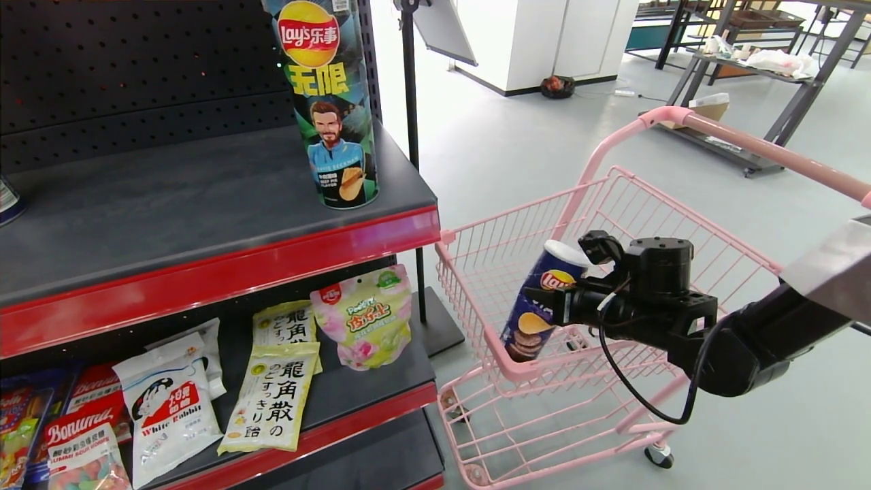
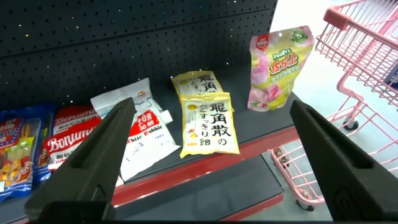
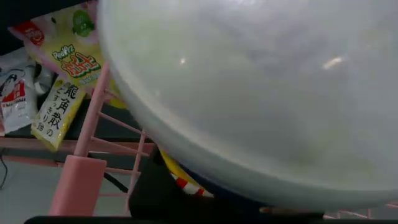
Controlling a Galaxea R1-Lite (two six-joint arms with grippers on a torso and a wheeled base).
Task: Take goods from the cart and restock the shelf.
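Note:
A blue chips can with a white lid stands tilted in the front left corner of the pink cart. My right gripper is shut on its upper part from the cart side. The can's white lid sits close up in the right wrist view. A tall dark-green chips can stands upright at the right end of the upper shelf board. My left gripper is held open in front of the lower shelf, with nothing between its fingers.
The lower shelf holds a pink-green pouch, yellow candy bags, a white candy bag and red packets. A black pole stands between shelf and cart. Most of the upper board left of the tall can is bare.

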